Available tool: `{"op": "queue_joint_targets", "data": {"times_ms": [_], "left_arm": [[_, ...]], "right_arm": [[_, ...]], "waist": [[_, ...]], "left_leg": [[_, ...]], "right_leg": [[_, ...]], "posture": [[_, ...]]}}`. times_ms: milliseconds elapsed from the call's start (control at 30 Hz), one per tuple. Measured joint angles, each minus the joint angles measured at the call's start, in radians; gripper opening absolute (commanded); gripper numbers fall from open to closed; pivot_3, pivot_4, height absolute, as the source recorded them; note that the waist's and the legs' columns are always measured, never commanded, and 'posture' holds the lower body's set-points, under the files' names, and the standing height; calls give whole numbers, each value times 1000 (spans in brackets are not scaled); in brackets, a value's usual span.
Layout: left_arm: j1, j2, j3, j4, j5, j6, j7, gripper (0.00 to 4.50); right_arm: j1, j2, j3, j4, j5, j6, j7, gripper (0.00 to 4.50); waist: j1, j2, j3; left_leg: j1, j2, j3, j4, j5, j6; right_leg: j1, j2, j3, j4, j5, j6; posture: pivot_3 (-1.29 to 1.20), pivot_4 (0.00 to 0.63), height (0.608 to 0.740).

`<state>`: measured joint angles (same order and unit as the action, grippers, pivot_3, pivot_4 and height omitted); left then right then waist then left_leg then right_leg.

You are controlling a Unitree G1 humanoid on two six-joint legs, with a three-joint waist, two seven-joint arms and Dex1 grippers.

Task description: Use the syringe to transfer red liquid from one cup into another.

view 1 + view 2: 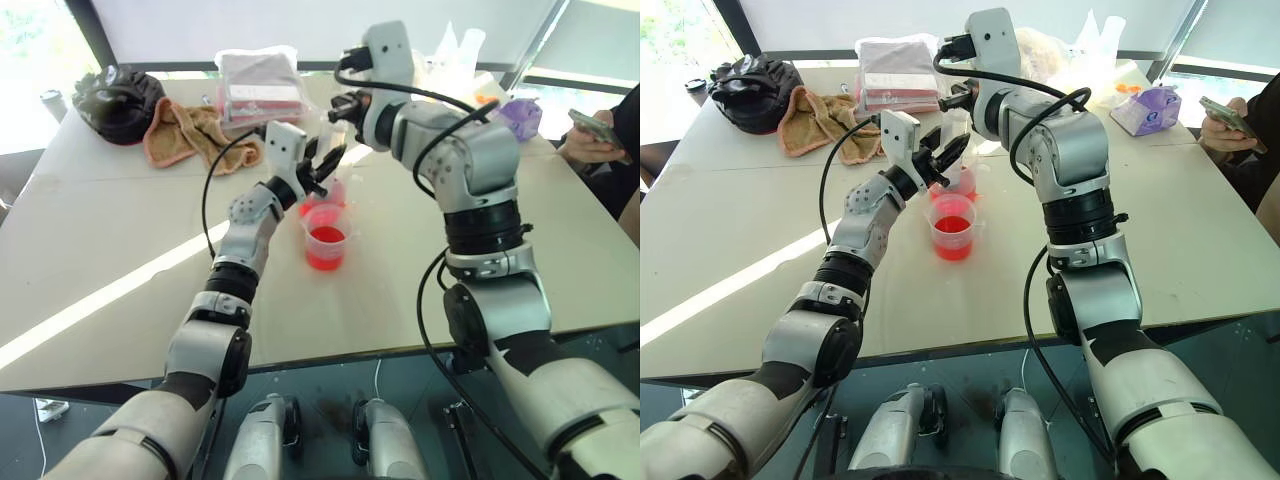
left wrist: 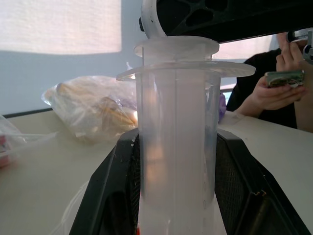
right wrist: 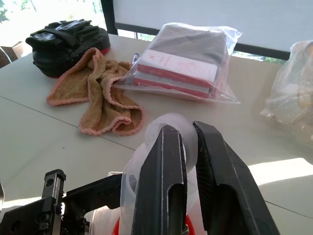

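The syringe (image 2: 176, 147) is standing upright, its barrel pinched between the left gripper's (image 1: 318, 170) jaws, above the cups (image 1: 326, 236) of red liquid (image 1: 325, 255). The right gripper's (image 3: 188, 161) jaws are pressing together on the plunger head just above. Judging by this, pressing the liquid out is ending; next, the right gripper needs to move off the plunger, away to the right, while the barrel stays steady over the bench (image 1: 120, 260).

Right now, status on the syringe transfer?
Left end effector shut on large clear plastic syringe barrel. Right end effector shut on its white plunger top. Two red-liquid cups below.
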<state>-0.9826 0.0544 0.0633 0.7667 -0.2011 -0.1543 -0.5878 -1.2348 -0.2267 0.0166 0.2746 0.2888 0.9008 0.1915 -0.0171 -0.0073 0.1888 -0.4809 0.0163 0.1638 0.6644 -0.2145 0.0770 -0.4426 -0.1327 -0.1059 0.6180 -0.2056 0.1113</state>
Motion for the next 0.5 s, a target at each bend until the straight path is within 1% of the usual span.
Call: {"op": "queue_joint_targets", "data": {"times_ms": [500], "left_arm": [[-1,-7,0,-6,-5,35,0,1459]], "right_arm": [[-4,-24,9,31,0,-78,14,25]], "waist": [[1,0,0]], "left_leg": [[0,0,0,0,0,0]], "right_leg": [[0,0,0,0,0,0]], "posture": [[0,150,740]]}}
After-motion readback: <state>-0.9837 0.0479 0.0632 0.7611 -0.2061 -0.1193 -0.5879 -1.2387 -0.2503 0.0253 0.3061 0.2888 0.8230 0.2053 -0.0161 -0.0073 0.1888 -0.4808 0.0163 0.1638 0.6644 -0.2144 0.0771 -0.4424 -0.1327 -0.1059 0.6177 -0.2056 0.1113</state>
